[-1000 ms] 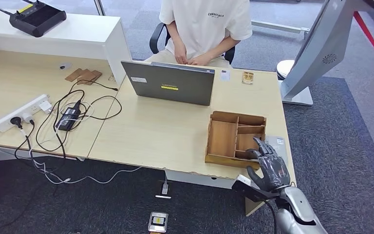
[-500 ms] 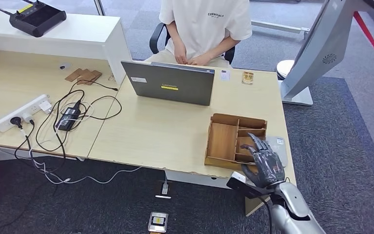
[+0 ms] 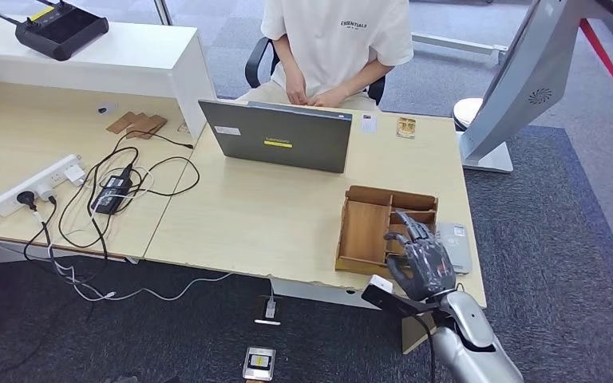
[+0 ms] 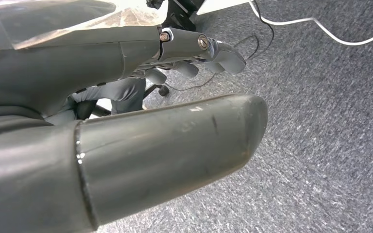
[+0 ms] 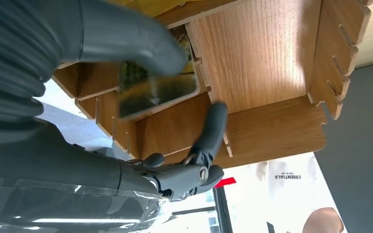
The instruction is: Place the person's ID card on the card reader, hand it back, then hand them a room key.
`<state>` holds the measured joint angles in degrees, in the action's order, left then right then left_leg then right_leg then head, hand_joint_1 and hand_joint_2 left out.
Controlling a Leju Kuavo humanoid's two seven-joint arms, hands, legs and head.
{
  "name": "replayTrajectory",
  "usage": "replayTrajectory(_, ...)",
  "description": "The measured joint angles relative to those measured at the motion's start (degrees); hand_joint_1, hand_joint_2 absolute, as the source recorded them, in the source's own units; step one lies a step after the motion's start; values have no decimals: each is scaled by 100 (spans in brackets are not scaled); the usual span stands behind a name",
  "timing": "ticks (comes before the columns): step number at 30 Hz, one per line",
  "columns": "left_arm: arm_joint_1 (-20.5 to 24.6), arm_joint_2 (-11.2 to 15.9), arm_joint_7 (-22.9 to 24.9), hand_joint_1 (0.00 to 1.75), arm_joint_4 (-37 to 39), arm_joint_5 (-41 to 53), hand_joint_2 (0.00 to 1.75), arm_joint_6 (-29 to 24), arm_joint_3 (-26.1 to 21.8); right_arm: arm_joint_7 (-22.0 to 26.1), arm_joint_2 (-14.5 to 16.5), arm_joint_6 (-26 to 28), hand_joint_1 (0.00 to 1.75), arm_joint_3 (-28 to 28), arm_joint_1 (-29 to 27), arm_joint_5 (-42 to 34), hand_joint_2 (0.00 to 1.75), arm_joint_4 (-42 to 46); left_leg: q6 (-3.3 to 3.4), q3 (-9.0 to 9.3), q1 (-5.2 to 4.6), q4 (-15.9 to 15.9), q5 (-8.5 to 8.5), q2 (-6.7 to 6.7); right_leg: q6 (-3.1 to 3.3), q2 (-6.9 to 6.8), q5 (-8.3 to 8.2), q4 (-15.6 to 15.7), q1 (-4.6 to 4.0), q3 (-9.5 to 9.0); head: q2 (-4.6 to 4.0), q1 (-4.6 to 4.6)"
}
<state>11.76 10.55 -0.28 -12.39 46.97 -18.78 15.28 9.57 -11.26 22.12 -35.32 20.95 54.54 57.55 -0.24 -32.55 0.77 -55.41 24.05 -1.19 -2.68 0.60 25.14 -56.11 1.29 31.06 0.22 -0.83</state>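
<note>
One room key [image 5: 158, 92] pinched between right hand [image 3: 421, 259] thumb and fingers [image 5: 212, 128], over wooden organizer [image 3: 367, 227] compartment.

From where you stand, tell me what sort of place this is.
Probably an office set up as a mock reception desk. A person sits in an office chair behind a laptop on a wooden desk, on grey carpet; a wooden card organizer sits under the right hand.

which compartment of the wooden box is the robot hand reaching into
The right robot hand is over the small compartments on the right side of the wooden box, nearest the card reader. The long, wide compartment on the left side stays uncovered.
</note>
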Motion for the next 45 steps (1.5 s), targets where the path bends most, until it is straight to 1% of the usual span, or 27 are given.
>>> replayTrajectory(2, 2, -6, 10, 0, 0, 1, 0, 0, 0, 8, 10, -5, 40, 0, 19, -14, 175, -44, 0, 0, 0, 0, 0, 0, 0, 0, 0, 0, 0, 0, 0, 0)
replayTrajectory(4, 6, -11, 21, 0, 0, 0, 0, 0, 0, 16, 16, -10, 0, 0, 34, -23, 175, -84, 0, 1, 0, 0, 0, 0, 0, 0, 0, 0, 0, 0, 0, 0)
replayTrajectory(15, 27, -14, 45, 0, 0, -18, 0, -2, 0, 68, 5, 100, 0, 38, 138, -78, 175, -204, 0, 8, 0, 0, 0, 4, 0, 1, 0, 1, 0, -5, 0, 0)
replayTrajectory(22, 1, -5, 45, 0, 0, -54, 0, -28, 0, 70, -51, 100, 0, 46, 86, -73, 175, -269, 0, 7, 0, 0, -1, 2, 0, 1, -2, 1, 0, -5, 0, 1)
replayTrajectory(34, -83, 44, 6, 0, 0, -140, 0, -106, -4, 70, -287, 81, 0, 97, 58, -97, 175, -323, 0, 3, 0, 0, 1, 3, 0, 2, 0, 1, 0, -1, 0, 0)
replayTrajectory(40, -117, 50, -21, 0, 0, -150, 0, -134, -7, 54, -342, 60, 0, 101, -11, -109, 175, -314, 0, 4, 0, 0, 1, 3, 0, 2, 0, 0, 0, -2, 0, 0)
replayTrajectory(43, -129, 53, -29, 0, 1, -156, 0, -162, -7, 27, -342, 56, 8, 99, -31, -108, 175, -304, 0, 4, 0, 0, 1, 3, 0, 2, 0, 0, 0, -2, 0, 0)
replayTrajectory(44, -135, 54, -32, 0, 1, -157, 0, -170, -8, 18, -342, 53, 44, 99, -34, -107, 175, -300, 0, 4, 0, 0, 1, 3, 0, 2, 0, 0, 0, -2, 0, 0)
replayTrajectory(45, -142, 56, -35, 0, 1, -157, 0, -178, -8, 9, -341, 48, 75, 98, -38, -106, 175, -293, 0, 4, 0, 0, 1, 3, 0, 2, 0, 0, 0, -2, 0, 0)
